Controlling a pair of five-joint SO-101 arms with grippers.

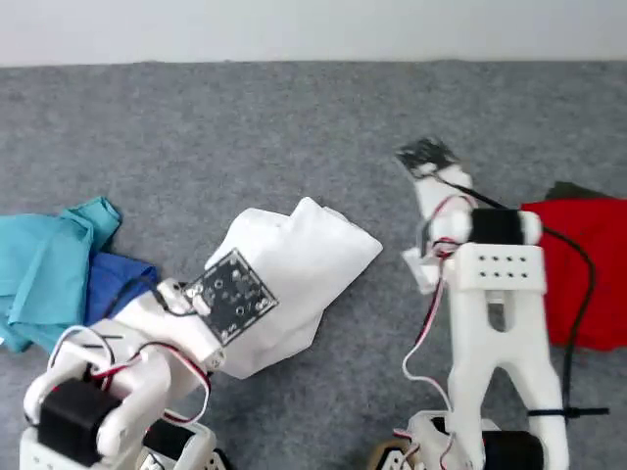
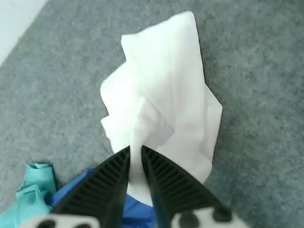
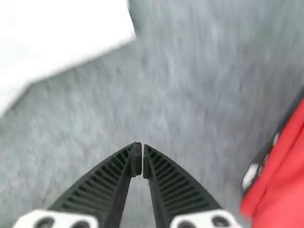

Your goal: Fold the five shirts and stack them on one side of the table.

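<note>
A crumpled white shirt [image 1: 294,269] lies in the middle of the grey table. My left gripper [image 2: 135,159] is shut on a fold of the white shirt [image 2: 161,95] at its near edge. A teal shirt [image 1: 44,269] and a blue shirt [image 1: 118,284] lie bunched at the left side, and both the teal shirt [image 2: 28,199] and the blue shirt [image 2: 135,206] show beside the left fingers. A red shirt [image 1: 583,269] lies at the right edge. My right gripper [image 3: 141,159] hangs shut and empty over bare carpet, with the red shirt [image 3: 280,180] beside it.
The table is covered in grey carpet [image 1: 294,137], bare across its far half. A white wall [image 1: 313,29] runs behind the far edge. The right arm's body [image 1: 495,294] stands between the white and red shirts.
</note>
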